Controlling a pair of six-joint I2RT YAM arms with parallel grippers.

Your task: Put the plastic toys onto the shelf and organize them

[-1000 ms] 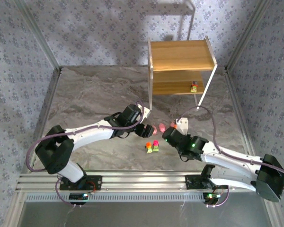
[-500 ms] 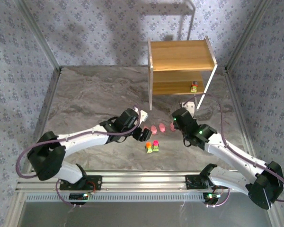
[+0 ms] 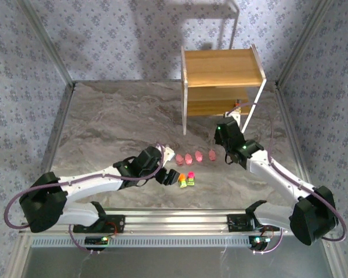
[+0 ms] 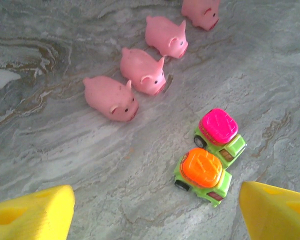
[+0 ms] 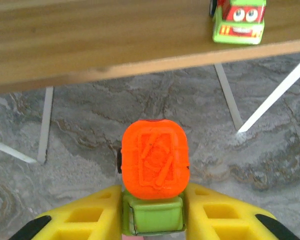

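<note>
My right tool is pinched on the held car, a blocky toy with an orange top and a green base. The yellow fingers press the base from both sides, and the orange top stands out ahead of them. In the right wrist view the car hangs in the air just in front of the shelf, and the front edge of the lower board runs across above it. Beyond it are grey worktop and the shelf's white legs. Toward the right end of that board sits the red car, green-based, with eyes on its front, right at the edge and facing me.

From above, the right tool reaches toward the front of the shelf, low down and nearer its right side. The shelf stands at the far side of the worktop.

My left tool is spread wide with nothing between its fingers, and it hovers low over the worktop. Just ahead of it the pink car and the loose orange car stand side by side, touching, both on green bases. Past them four pigs lie close together in a slanting row, all snouts pointing the same way.

In the top view the pigs form a line between my two tools. The two loose cars sit just on the near side of that line, beside the left tool and well apart from the shelf.
</note>
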